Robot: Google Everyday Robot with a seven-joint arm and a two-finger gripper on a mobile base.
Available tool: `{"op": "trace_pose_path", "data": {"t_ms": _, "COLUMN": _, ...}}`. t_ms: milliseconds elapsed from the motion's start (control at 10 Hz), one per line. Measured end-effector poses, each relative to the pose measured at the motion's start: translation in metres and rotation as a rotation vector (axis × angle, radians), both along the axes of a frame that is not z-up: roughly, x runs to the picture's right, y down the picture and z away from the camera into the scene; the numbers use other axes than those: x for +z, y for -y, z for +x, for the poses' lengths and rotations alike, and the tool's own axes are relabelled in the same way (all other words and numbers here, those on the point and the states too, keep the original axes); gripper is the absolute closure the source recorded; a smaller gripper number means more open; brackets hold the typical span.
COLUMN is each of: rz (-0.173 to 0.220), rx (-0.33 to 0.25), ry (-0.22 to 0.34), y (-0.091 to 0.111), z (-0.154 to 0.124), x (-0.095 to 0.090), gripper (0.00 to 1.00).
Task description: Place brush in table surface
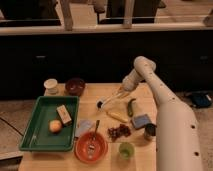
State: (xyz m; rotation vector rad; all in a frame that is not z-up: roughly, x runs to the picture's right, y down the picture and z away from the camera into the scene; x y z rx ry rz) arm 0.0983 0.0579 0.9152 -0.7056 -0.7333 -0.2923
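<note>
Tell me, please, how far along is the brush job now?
Done: the claw, over the far half of the table surface, grips the brush handle. In hand: the brush hangs slanted, head low; contact is unclear. Left: lay it down, open the claw.
</note>
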Motion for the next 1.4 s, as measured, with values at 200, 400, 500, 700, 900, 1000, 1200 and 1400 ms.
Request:
{"op": "trace_pose_path", "data": {"t_ms": 200, "rz": -0.014, "rx": -0.017, "ry": 0.021, "y": -0.003, "z": -0.008, "x": 0.006, "gripper": 1.0}}
{"op": "trace_pose_path", "data": {"t_ms": 400, "rz": -0.031, "rx": -0.024, "ry": 0.034, "y": -0.007, "z": -0.012, "x": 0.013, "gripper": 1.0}}
{"op": "trace_pose_path", "data": {"t_ms": 500, "rz": -0.038, "rx": -0.028, "ry": 0.041, "y": -0.009, "z": -0.014, "x": 0.016, "gripper": 1.0}}
{"op": "trace_pose_path", "data": {"t_ms": 700, "rz": -0.05, "rx": -0.034, "ry": 0.047, "y": -0.011, "z": -0.017, "x": 0.02, "gripper": 1.0}}
{"op": "trace_pose_path", "data": {"t_ms": 900, "rz": -0.049, "rx": -0.032, "ry": 0.041, "y": -0.014, "z": -0.018, "x": 0.023, "gripper": 0.86}}
{"op": "trace_pose_path", "data": {"t_ms": 1000, "rz": -0.05, "rx": -0.032, "ry": 0.039, "y": -0.015, "z": -0.018, "x": 0.023, "gripper": 0.78}}
{"op": "trace_pose_path", "data": {"t_ms": 1200, "rz": -0.05, "rx": -0.023, "ry": 0.036, "y": -0.016, "z": -0.018, "x": 0.024, "gripper": 0.57}}
{"op": "trace_pose_path", "data": {"t_ms": 1400, "rz": -0.055, "rx": -0.019, "ry": 0.035, "y": -0.017, "z": -0.018, "x": 0.024, "gripper": 0.36}}
